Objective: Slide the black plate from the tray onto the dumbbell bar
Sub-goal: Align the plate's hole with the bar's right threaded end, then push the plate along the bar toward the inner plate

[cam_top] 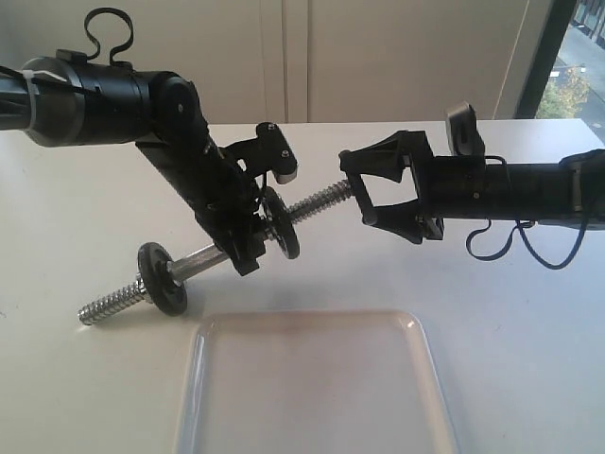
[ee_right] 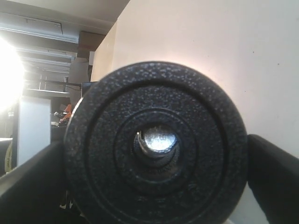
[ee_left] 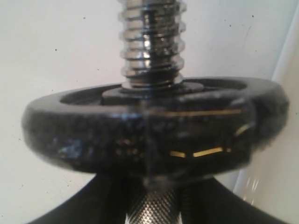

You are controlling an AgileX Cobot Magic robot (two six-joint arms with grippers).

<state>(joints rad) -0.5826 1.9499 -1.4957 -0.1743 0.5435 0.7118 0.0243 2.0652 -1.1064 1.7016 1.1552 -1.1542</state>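
Left fingers (cam_top: 248, 261) clamp the dumbbell bar (cam_top: 200, 259); right fingers (cam_top: 380, 157) spread wide, gripping the black plate at its free end.

I see the black plate (ee_right: 155, 144) matte w/ pebbly grain — dumbbell bar (cam_top: 203, 257) shiny chrome, spiral-threaded ends, knurled mid; tray (cam_top: 312, 388) milky white, table (cam_top: 76, 208) off-white.
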